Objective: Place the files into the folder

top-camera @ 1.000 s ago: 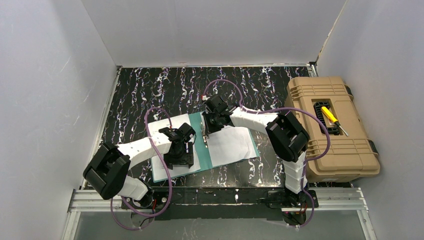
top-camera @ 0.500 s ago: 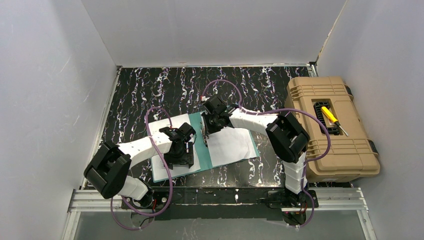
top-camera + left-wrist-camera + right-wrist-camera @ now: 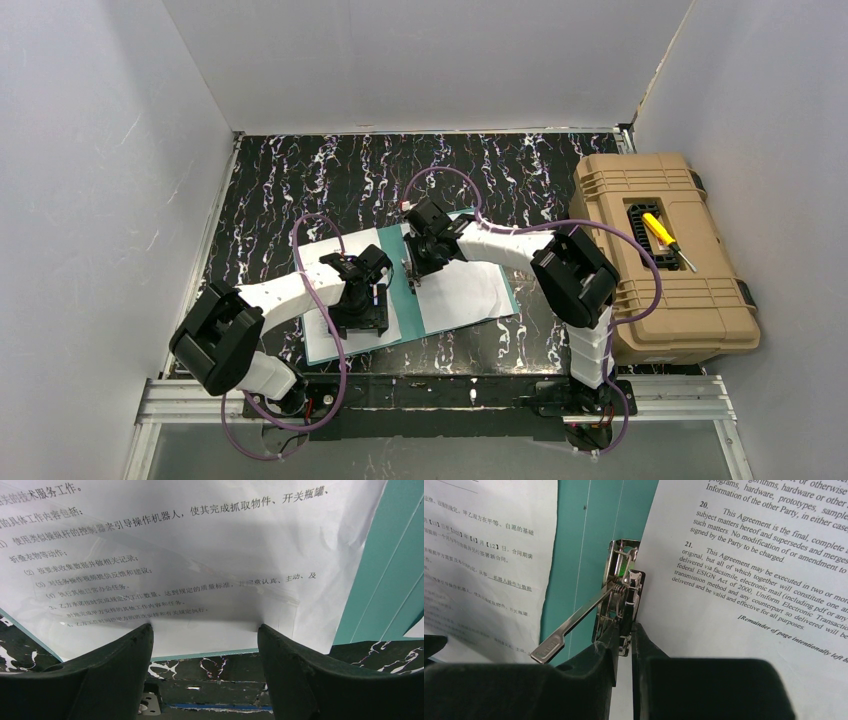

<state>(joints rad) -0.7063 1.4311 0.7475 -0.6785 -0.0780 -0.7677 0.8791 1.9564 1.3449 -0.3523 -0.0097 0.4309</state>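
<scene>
While the right claw (image 3: 625, 630) pinches the metal clip (image 3: 623, 575) of the open folder (image 3: 584, 555), the left claw (image 3: 205, 630), spread wide over the files (image 3: 175, 555) lying inside, should nudge them squarely under it.

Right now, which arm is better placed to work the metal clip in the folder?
Right. The right claw is nearly shut on the near end of the metal clip on the spine of the folder. The left claw hangs open over a printed sheet, away from it.
</scene>
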